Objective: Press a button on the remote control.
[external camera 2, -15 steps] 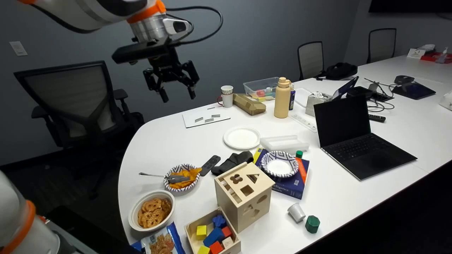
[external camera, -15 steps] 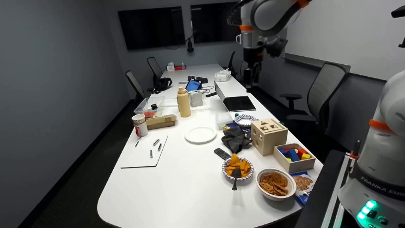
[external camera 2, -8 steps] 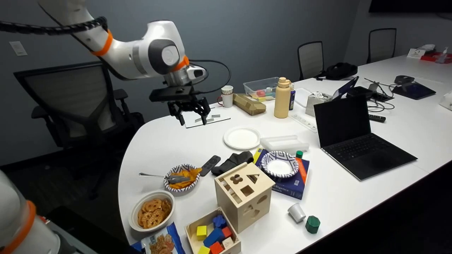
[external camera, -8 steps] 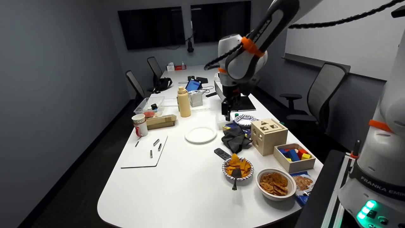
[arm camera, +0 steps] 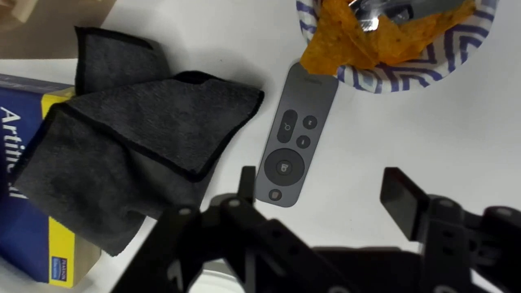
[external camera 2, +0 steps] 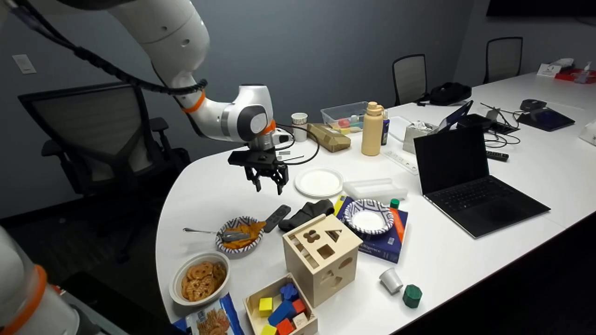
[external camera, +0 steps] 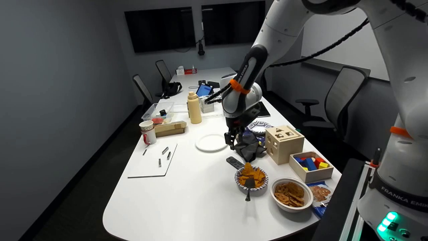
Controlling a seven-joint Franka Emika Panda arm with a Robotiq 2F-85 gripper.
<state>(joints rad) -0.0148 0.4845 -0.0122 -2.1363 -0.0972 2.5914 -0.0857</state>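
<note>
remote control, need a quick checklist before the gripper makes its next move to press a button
1. Remote control with its face buttons in sight: ok, they show plainly in the wrist view.
2. Dark cloth off the remote: ok, white table shows between them.
3. Orange chip off the buttons: ok, in that view it overlaps only the buttonless end.
4. Gripper shut, if a closed-finger press is wanted: not ok, it is open.
5. Fingertips lined up over a button: not ok, neither overlaps one in the wrist view.
6. Which button to press: cannot tell, the task names none.
</note>
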